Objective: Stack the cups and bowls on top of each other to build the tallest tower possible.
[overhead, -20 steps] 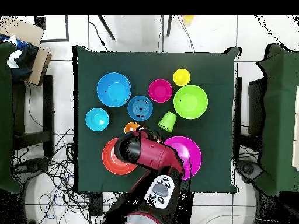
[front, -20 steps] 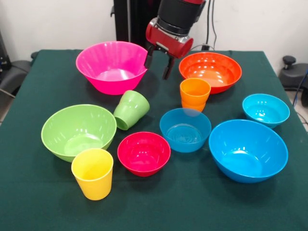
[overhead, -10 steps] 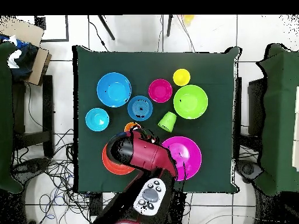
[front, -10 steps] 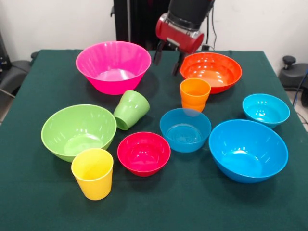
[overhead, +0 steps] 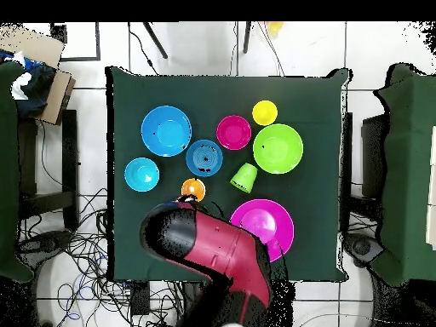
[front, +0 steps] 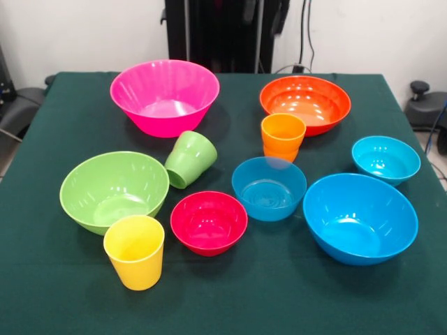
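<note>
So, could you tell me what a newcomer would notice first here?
Probably the spread of bright bowls and cups on the dark green table, none stacked yet: the pink bowl at the back, the big blue bowl at front right. Overhead, the red arm hides the orange bowl.

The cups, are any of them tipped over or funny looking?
Yes, the green cup lies tipped on its side, near the light green bowl, with its mouth pointing away from that bowl. The orange cup and the yellow cup stand upright. Nothing looks spilled or broken.
</note>
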`<act>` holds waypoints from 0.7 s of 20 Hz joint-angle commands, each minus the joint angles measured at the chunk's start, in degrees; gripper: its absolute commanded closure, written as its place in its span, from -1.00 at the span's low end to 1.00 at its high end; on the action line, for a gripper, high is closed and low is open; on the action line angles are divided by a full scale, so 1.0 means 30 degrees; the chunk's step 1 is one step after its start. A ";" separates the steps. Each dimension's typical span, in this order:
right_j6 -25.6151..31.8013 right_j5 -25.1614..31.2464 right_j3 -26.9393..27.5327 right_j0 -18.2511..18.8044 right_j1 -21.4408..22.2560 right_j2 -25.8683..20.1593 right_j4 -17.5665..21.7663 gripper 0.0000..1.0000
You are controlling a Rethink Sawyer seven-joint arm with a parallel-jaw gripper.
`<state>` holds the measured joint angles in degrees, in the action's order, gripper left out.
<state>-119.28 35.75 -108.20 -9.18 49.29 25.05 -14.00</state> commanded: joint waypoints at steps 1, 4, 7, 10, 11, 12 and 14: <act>0.1444 0.4360 -0.2196 -0.0165 0.4380 -0.0505 0.2048 -1.00; 0.2041 0.4016 -0.2687 0.0432 0.4701 -0.0852 0.2105 -1.00; 0.2087 0.2823 -0.2861 0.1115 0.4092 -0.1649 0.2081 -1.00; 0.1996 0.2233 -0.2822 0.1629 0.3708 -0.2240 0.2191 -1.00; 0.1838 0.2223 -0.2746 0.1654 0.3640 -0.2356 0.2252 -1.00; 0.1837 0.2181 -0.2776 0.1742 0.3667 -0.2424 0.2303 -1.00; 0.1795 0.2041 -0.2789 0.1865 0.3639 -0.2582 0.2411 -1.00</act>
<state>-119.28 43.19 -111.47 -5.13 62.52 24.43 -11.78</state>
